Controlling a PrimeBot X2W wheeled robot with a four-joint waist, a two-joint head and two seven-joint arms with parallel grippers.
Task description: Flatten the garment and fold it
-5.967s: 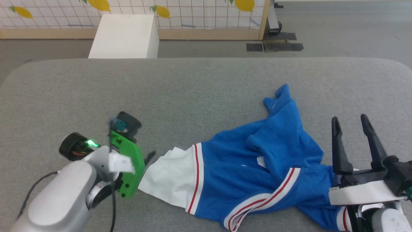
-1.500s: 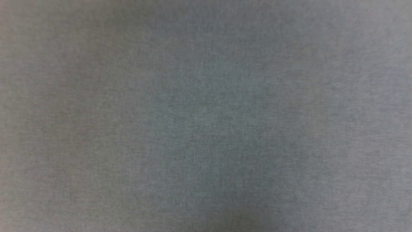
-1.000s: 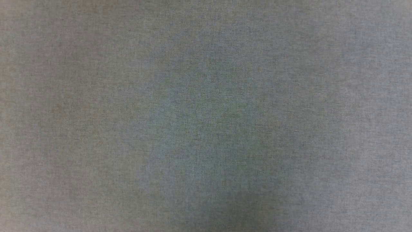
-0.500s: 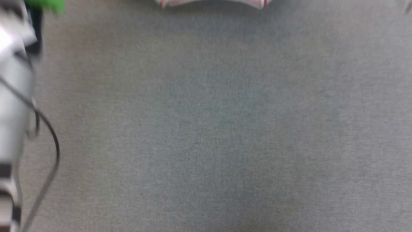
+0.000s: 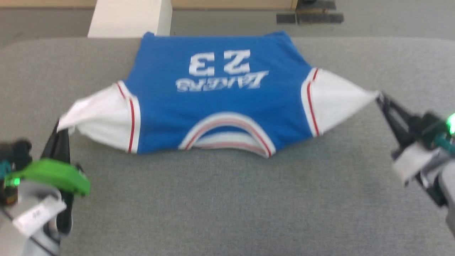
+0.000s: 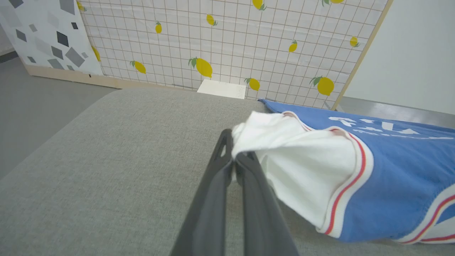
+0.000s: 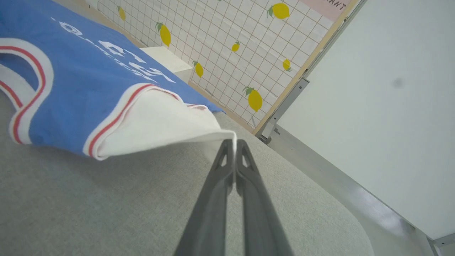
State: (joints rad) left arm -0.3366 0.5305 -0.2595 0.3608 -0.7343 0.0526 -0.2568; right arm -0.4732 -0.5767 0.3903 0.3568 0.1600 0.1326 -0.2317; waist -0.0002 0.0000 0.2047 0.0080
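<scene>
- A royal-blue jersey T-shirt [image 5: 220, 103] with white sleeves edged in red stripes lies spread across the upper middle of the head view on a grey fabric-covered worktop [image 5: 227, 206]. Its white "23" and lettering read upside down in the frame, and its red-and-white trimmed neck points toward the bottom edge.
- The left hand [image 5: 59, 128], at the lower left of the head view, has its two dark fingers pressed together on the tip of the white sleeve at the frame's left. In the left wrist view the cloth bunches over the fingertips at centre frame.
- The right hand [image 5: 382, 99], at the right edge of the head view, is closed too, pinching the corner of the other white sleeve.
- Both sleeves are drawn outward into points.
- A white block [image 5: 128, 17] stands beyond the worktop at the upper left of the head view.
- A grid panel printed with yellow lemons [image 6: 213, 42] runs across the top of the left wrist view.
</scene>
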